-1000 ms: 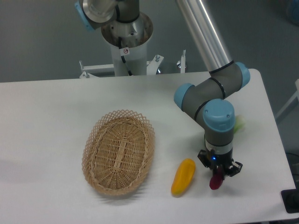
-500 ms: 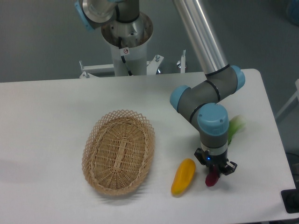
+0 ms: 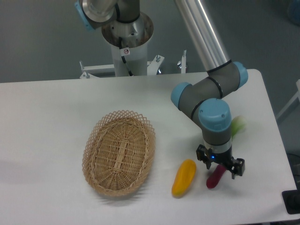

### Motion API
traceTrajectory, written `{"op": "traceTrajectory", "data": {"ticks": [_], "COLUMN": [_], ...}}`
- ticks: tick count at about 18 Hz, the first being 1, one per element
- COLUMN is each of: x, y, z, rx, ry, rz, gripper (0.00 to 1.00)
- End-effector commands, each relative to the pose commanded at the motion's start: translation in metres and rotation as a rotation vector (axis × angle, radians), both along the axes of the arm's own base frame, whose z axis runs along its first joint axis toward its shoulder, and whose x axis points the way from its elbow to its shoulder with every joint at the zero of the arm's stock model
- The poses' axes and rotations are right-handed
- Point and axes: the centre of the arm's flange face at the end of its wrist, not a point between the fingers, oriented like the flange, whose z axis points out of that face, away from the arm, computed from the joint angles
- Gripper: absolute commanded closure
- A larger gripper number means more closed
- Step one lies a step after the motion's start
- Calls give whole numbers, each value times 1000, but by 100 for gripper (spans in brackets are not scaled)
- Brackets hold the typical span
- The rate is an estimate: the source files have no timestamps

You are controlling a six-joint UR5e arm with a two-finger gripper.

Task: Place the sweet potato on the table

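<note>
The sweet potato (image 3: 215,178) is a small dark magenta tuber lying on the white table (image 3: 47,122) near its front right, just right of the yellow vegetable (image 3: 183,177). My gripper (image 3: 220,166) stands directly over the sweet potato's upper end with its jaws spread wide, the fingers on either side of it and apart from it. The arm's blue-capped wrist (image 3: 214,117) rises above it.
An oval wicker basket (image 3: 119,152) sits left of centre. A pale green vegetable (image 3: 237,125) shows partly behind the wrist at the right. The table's right edge and rounded front corner are close to the gripper. The robot base (image 3: 126,42) stands at the back.
The gripper jaws have spread apart and let go of the sweet potato, which now lies on the table. The arm has shifted slightly to the right.
</note>
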Motion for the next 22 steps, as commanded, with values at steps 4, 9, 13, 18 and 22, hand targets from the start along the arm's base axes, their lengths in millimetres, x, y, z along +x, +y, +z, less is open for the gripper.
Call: {"op": "traceTrajectory", "data": {"ticks": [4,9,13,18,22], "x": [-10,-5,-13,-21,-23], "y": [6,-15,-65,-131,-152], "z": [69,123,148,169,171], "rx": [61,-16,-103,-178,-153], "ry": [99,108,-3,-115,-135], "rz": [-7,-125,-148,-305,-336], "gripper": [0,0,0,0,0]}}
